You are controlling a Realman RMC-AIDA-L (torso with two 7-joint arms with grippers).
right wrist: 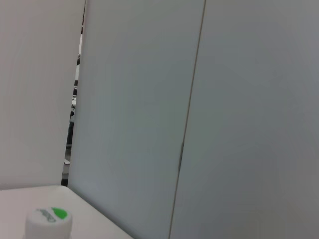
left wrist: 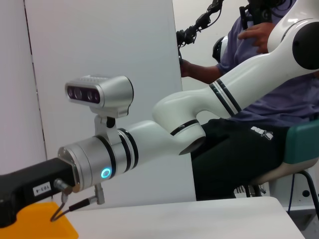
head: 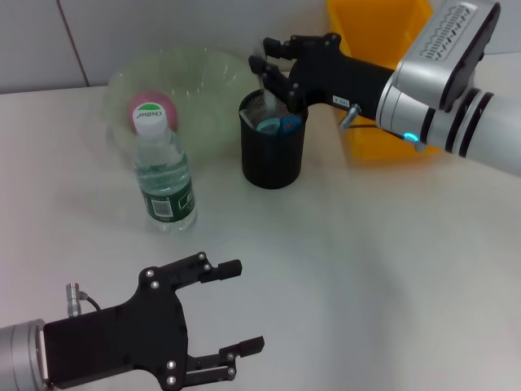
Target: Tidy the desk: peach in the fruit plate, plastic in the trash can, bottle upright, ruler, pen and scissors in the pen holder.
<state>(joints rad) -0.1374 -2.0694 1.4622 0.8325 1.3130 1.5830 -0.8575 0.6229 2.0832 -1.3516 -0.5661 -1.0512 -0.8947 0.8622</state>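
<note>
At the near left edge of the white table [head: 391, 269], the left gripper [head: 236, 308] hovers low with its two black fingers [head: 220, 270] spread apart and nothing between them; it is well away from every object. Behind it stands the water bottle [head: 164, 175], upright, with a green label and a white cap bearing a green mark; the same cap [right wrist: 49, 222] shows at the lower edge of the right wrist view. Just behind the bottle sits the clear fruit plate [head: 199, 77], really a shallow bowl, and the pink peach [head: 151, 108] lies inside it, partly hidden by the bottle's cap. To the right of the bowl and close beside it stands the black mesh pen holder [head: 273, 155], upright, with blue handles [head: 279, 125] showing inside its rim; they look like the scissors, though that is hard to tell. A pale, thin item [head: 264, 96] rises from the holder's rim, and the right gripper [head: 271, 75] is directly above it, its fingers slightly apart and opening around the item's upper end. What this item is cannot be told, as it is blurred. Behind the right arm, at the far right of the table, stands the yellow trash can [head: 374, 32]; its corner [left wrist: 37, 221] also appears in the left wrist view.
</note>
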